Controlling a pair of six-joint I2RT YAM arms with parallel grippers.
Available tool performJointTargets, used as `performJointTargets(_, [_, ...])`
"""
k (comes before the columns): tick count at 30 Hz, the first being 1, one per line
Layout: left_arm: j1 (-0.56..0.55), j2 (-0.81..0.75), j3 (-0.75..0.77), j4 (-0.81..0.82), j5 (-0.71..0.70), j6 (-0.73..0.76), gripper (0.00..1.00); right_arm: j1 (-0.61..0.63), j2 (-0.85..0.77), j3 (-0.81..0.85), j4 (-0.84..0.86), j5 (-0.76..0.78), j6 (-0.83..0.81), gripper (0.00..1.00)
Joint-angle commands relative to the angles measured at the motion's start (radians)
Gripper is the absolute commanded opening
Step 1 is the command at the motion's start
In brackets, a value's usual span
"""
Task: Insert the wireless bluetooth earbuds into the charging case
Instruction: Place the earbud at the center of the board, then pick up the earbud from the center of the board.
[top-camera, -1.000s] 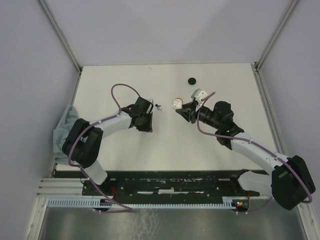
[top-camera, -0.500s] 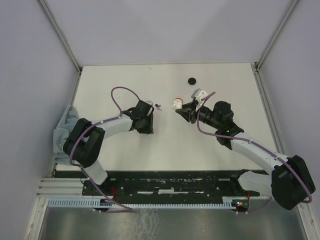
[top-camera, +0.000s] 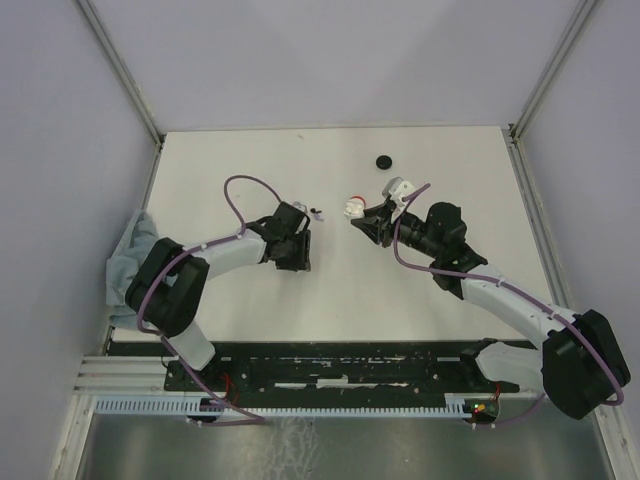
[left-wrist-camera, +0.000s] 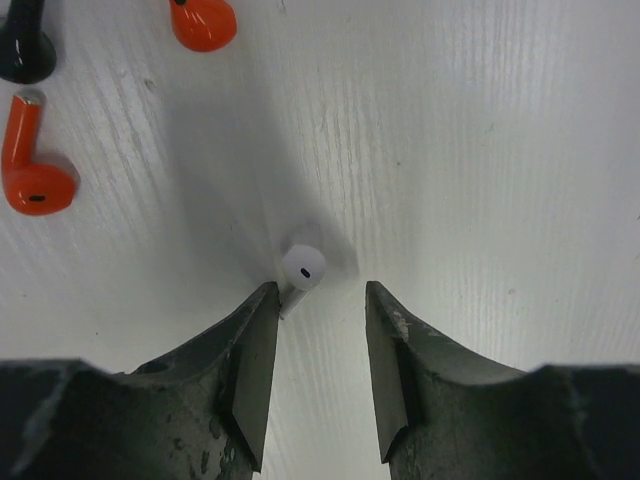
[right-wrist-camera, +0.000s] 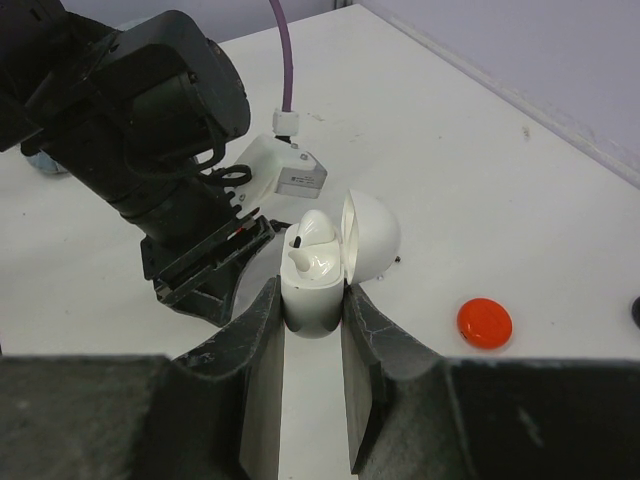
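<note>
A white earbud (left-wrist-camera: 302, 268) lies on the table just past the tips of my left gripper (left-wrist-camera: 320, 290). Its stem touches the left finger (left-wrist-camera: 255, 340). The jaws stand open with nothing between them. Two red earbuds (left-wrist-camera: 35, 180) and a black one (left-wrist-camera: 22, 50) lie farther off at the upper left. My right gripper (right-wrist-camera: 312, 300) is shut on the white charging case (right-wrist-camera: 315, 290), held above the table with its lid (right-wrist-camera: 370, 235) open. One white earbud (right-wrist-camera: 315, 240) sits inside the case. From above, the left gripper (top-camera: 292, 252) and the case (top-camera: 353, 207) are a short way apart.
A red disc-like case (right-wrist-camera: 484, 323) lies on the table right of the held case. A black round case (top-camera: 383, 161) sits toward the back. A grey cloth (top-camera: 128, 255) hangs at the table's left edge. The left arm's wrist (right-wrist-camera: 150, 110) looms close beyond the white case.
The left gripper has shifted slightly to the right and toward the near edge. The right arm and the case it holds have stayed in place.
</note>
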Motion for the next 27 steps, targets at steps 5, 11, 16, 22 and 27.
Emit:
performJointTargets(5, [-0.012,-0.03,0.133,-0.197,-0.084,0.068,0.5,-0.002,0.001,0.017,0.038,0.008,-0.004,0.1])
performJointTargets(11, [-0.046,0.047,0.283,-0.33,-0.129,0.172,0.5,-0.001,-0.003,0.013,0.029,0.013,-0.009,0.1])
performJointTargets(16, [-0.071,0.122,0.354,-0.363,-0.136,0.218,0.49,-0.001,-0.005,0.012,0.019,0.016,-0.014,0.1])
performJointTargets(22, [-0.08,0.199,0.411,-0.394,-0.144,0.261,0.45,-0.001,-0.002,0.011,0.018,0.015,-0.011,0.1])
performJointTargets(27, [-0.08,0.238,0.435,-0.413,-0.158,0.278,0.44,-0.002,-0.005,0.008,0.01,0.019,-0.015,0.1])
